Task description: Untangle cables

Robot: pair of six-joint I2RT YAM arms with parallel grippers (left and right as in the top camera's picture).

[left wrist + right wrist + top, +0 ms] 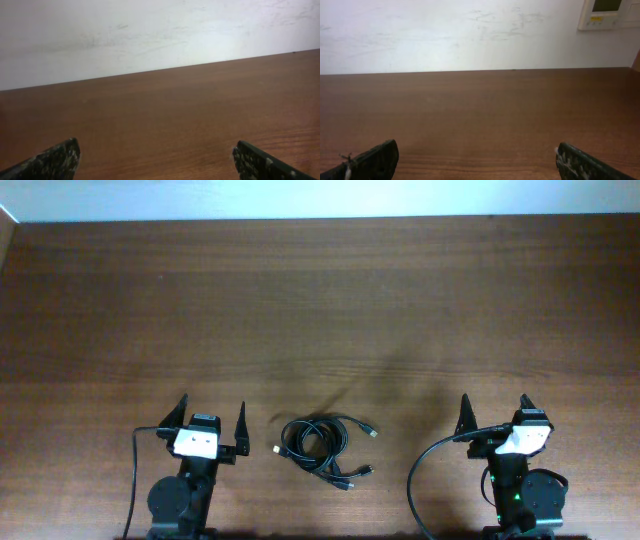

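Left fingers (241,428) wide, nothing between them, pointing out across the bench (320,300); cables (318,442) lie as one loose coil on the bench just to their right, level with the wrist rather than ahead of the tips, so the left wrist view shows only bare wood; plug tails (366,471) trail off the coil toward the right and the near edge. Right fingers (464,418) likewise wide and empty, well apart from the coil on its other side; left arm is clearly nearer, so I'd expect it to swing right and drop onto the coil first.
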